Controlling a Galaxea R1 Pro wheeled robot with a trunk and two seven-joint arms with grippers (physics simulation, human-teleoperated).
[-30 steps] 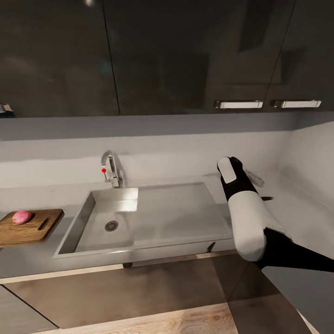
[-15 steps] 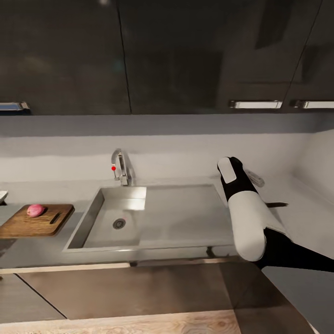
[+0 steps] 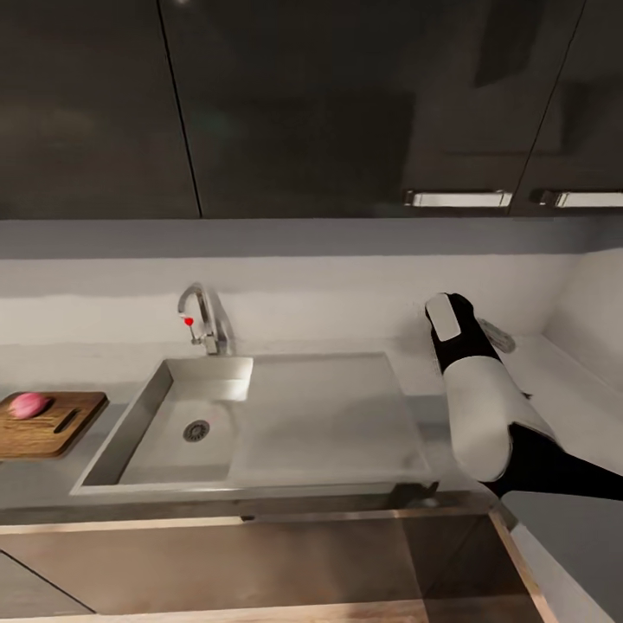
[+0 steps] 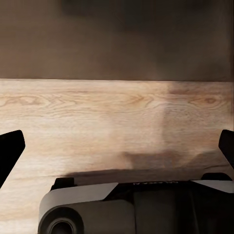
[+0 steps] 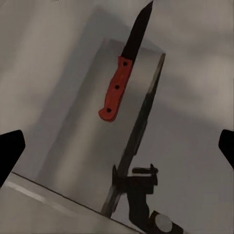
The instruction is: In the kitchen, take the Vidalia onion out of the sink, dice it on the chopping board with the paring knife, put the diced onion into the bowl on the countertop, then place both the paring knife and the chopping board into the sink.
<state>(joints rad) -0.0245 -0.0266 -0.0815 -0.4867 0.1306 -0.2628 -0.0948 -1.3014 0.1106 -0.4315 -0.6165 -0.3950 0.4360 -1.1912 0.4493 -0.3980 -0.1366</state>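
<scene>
The grey countertop (image 3: 554, 381) runs under dark wall cabinets (image 3: 285, 104), with the sink (image 3: 138, 407) set into it. The basin with its drain lies at the tap side, the flat drainboard toward the right arm (image 3: 480, 407). Past the sink's far-left rim the chopping board (image 3: 43, 428) lies flat on the worktop, cut by the picture edge, the onion (image 3: 28, 404) resting on it. The knife (image 5: 124, 68) lies on grey surface beneath the right gripper (image 5: 117, 148), fingers spread wide. The left gripper (image 4: 117, 151) stands wide over wood floor (image 4: 97, 122).
</scene>
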